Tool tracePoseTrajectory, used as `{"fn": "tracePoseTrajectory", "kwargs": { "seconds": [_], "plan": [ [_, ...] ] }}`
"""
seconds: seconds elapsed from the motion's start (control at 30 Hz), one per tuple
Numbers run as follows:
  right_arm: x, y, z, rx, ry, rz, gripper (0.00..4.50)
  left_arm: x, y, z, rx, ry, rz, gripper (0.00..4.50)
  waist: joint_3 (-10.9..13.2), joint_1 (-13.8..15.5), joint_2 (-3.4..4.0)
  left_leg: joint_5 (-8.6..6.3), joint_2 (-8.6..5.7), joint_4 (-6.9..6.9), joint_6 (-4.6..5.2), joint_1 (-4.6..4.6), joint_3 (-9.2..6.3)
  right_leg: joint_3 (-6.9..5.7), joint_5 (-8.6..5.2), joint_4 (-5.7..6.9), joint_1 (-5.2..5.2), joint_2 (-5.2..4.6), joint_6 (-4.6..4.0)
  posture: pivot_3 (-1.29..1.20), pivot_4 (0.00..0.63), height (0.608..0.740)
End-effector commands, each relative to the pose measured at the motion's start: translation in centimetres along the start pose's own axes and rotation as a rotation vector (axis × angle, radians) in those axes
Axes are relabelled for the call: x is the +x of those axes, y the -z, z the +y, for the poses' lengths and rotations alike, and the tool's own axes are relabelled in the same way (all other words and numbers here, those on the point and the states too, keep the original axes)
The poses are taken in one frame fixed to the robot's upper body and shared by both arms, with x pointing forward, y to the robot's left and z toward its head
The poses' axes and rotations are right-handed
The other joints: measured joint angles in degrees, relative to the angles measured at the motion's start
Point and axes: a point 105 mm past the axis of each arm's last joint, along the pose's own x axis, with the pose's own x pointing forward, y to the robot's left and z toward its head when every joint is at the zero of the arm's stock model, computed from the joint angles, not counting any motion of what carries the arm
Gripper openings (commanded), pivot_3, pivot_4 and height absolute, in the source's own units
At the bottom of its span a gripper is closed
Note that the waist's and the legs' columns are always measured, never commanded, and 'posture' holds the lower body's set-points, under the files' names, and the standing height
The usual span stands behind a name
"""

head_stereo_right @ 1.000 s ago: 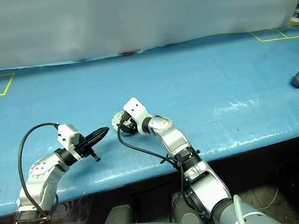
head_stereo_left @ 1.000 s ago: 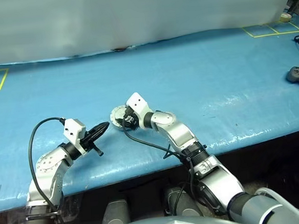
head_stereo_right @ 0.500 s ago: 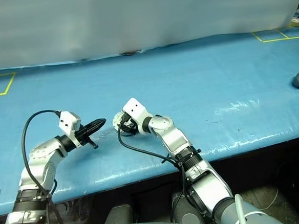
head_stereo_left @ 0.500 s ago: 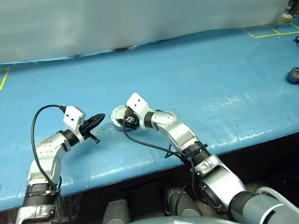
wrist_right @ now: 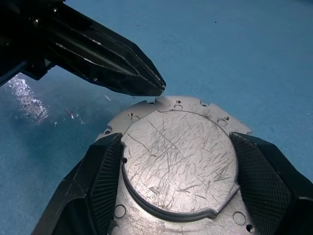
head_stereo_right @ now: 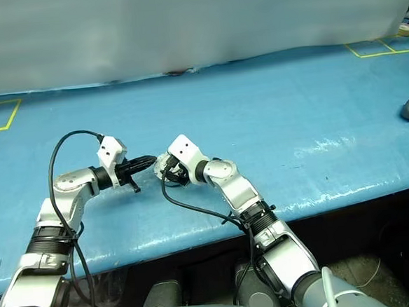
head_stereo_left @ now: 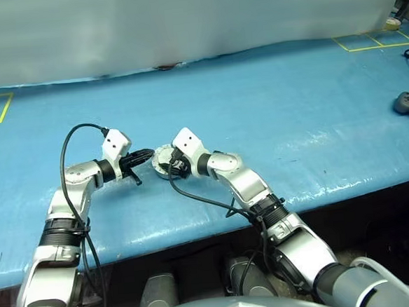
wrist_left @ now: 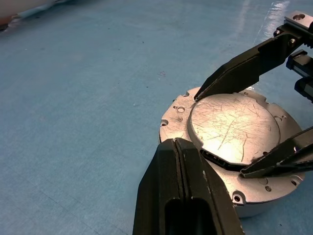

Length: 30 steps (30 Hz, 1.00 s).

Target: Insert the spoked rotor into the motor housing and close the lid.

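The motor housing [wrist_left: 247,206] sits on the blue table with the lid [wrist_left: 230,125] lying flat on top, plain scratched face up. My right gripper [wrist_right: 176,139] reaches over it from the right, and its two fingers press on opposite sides of the lid's raised centre circle. My left gripper [wrist_left: 174,143] is shut with nothing in it, and its tip is at the housing's left rim [head_stereo_left: 155,157], close to touching. The spoked rotor is hidden.
A black controller [head_stereo_left: 408,103] lies at the far right of the table. Yellow tape squares mark the back corners [head_stereo_left: 365,40]. The table's front edge [head_stereo_left: 196,235] runs just below both arms. A black cable loops off each wrist.
My left gripper has swung forward and right, from just left of the housing up to its rim, still shut. The right gripper and the housing have not moved.
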Motion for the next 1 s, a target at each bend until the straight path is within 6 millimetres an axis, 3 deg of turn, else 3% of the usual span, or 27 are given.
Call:
{"fn": "tracePoseTrajectory", "kwargs": {
  "seconds": [0.03, 1.0],
  "plan": [
    [-0.3, 2.7, -0.3, 0.018, 0.019, 0.098, 3.15, -0.1, -0.2, -0.5, 0.024, 0.050, 0.036, 0.00, -0.01, 0.04, -0.02, 0.00, 0.00, 0.00, 0.00, 0.00, -0.02, -0.01, 0.00, 0.00, 0.01, 0.00, 0.00, 0.00, 0.150, 0.740],
    [-0.7, 2.6, -0.4, 0.046, 0.019, 0.093, 3.15, 1.8, 0.6, -2.1, 0.120, 0.186, 0.152, 0.00, -0.20, 1.09, 0.06, 0.00, -0.03, 0.08, 0.00, 0.07, -0.03, -0.01, 0.00, 0.00, 0.12, -0.02, 0.01, 0.00, 0.150, 0.740]
  ]
}}
